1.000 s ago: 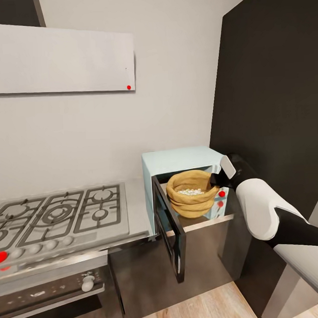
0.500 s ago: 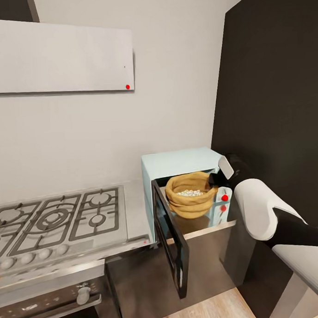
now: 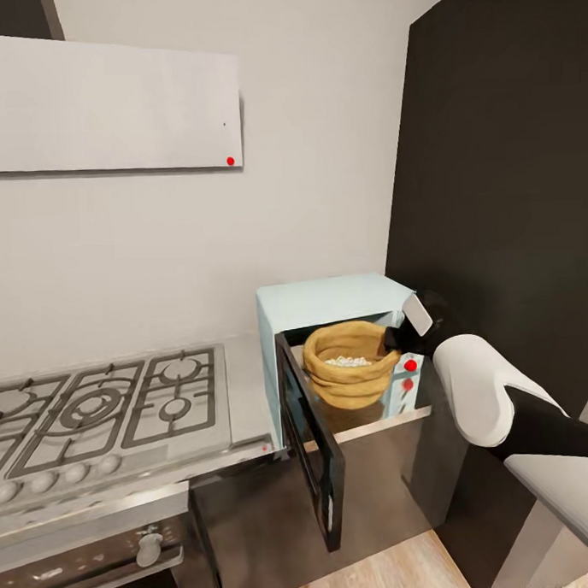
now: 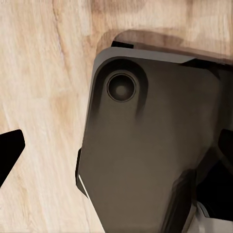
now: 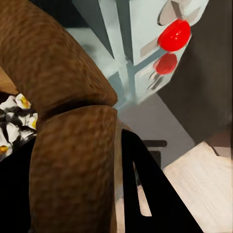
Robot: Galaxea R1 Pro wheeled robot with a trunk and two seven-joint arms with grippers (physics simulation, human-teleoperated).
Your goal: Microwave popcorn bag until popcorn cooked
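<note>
White wall (image 3: 305, 157) with pale cabinet (image 3: 106, 101) — dark panel (image 3: 502, 165) right, wood floor (image 3: 400, 572) below.

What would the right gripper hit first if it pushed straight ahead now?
Nothing new: the right gripper already seems clamped on the popcorn bag rim. Pushing on would probably carry the bag deeper into the microwave; depth unclear.

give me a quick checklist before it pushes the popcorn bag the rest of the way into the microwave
1. Microwave door swung open: ok.
2. Right gripper shut on the popcorn bag rim: ok; in the right wrist view one finger lies against the rim.
3. Popcorn inside the bag: ok.
4. Bag fully inside the cavity: cannot tell; it sits at the opening.
5. Bag clear of the red knob: cannot tell.
6. Left gripper out of the way: ok; its camera faces the wood floor.
</note>
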